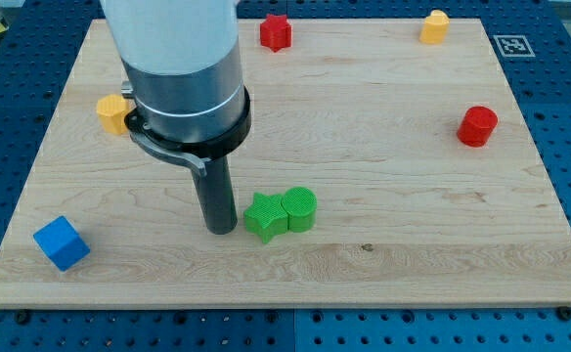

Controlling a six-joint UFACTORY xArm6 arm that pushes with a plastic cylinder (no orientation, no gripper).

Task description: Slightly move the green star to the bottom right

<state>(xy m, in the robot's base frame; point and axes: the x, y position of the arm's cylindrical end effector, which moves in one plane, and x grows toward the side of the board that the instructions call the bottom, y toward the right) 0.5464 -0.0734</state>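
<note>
Resting tip (222,229) on bench (383,269), just left of green star (264,216). No pincer on rod, so no grip state. Star mid-bench, touching green cylinder (301,208) on its right. Risk: straight rightward push shoves cylinder along; off-centre contact spins star.

The wooden desk (413,244) carries several stray blocks. A green cylinder (301,208) stands near the middle. A red star (276,32) sits at the view's top edge, with a yellow block (434,26) further right. A red cylinder (478,126) stands at the view's right. A yellow block (112,112) lies partly hidden at the left. A blue cube (61,242) occupies the bottom-left corner.
</note>
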